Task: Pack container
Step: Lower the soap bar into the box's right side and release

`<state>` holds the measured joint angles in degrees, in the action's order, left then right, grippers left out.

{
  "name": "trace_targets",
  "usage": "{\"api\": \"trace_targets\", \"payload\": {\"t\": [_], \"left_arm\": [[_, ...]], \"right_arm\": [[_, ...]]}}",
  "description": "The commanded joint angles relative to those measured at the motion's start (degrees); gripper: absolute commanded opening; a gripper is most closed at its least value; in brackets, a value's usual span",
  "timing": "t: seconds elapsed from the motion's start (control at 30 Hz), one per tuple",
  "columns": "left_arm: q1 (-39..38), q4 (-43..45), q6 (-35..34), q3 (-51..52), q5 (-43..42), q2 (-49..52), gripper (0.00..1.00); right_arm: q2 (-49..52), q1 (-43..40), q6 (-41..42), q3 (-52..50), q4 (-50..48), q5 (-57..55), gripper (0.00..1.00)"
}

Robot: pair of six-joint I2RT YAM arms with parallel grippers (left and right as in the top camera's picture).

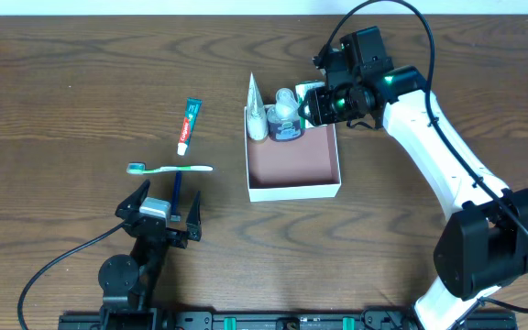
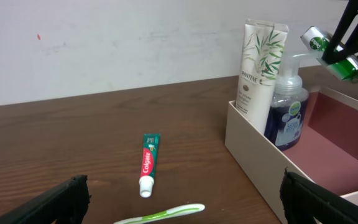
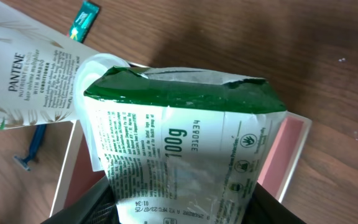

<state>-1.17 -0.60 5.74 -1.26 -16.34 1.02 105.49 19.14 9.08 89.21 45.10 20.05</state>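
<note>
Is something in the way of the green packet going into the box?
Partly. The pump bottle stands in the container's far corner, close beside the green packet in the right pincer, Pantene tube next to it. The rest of the floor looks bare.

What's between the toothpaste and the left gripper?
Overhead view: the toothbrush lies crosswise below the toothpaste, then a blue razor right at the open left gripper. Otherwise bare table.

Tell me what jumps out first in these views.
The right gripper holds a green-and-white packet over the far side of the container. A Pantene tube and a pump bottle stand upright in its far left corner. A toothpaste tube, toothbrush and blue razor lie on the table outside.
</note>
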Motion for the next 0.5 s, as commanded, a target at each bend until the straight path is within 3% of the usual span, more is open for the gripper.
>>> {"api": "trace_targets", "payload": {"t": [0.0, 0.47], "left_arm": [[0.3, -1.9, -0.7, 1.0, -1.0, 0.0, 0.98], [0.3, -1.9, -0.7, 1.0, -1.0, 0.0, 0.98]], "right_arm": [[-0.2, 0.5, 1.7, 1.0, -0.3, -0.8, 0.43], [1.0, 0.5, 2.3, -1.5, 0.7, -3.6, 0.43]]}}
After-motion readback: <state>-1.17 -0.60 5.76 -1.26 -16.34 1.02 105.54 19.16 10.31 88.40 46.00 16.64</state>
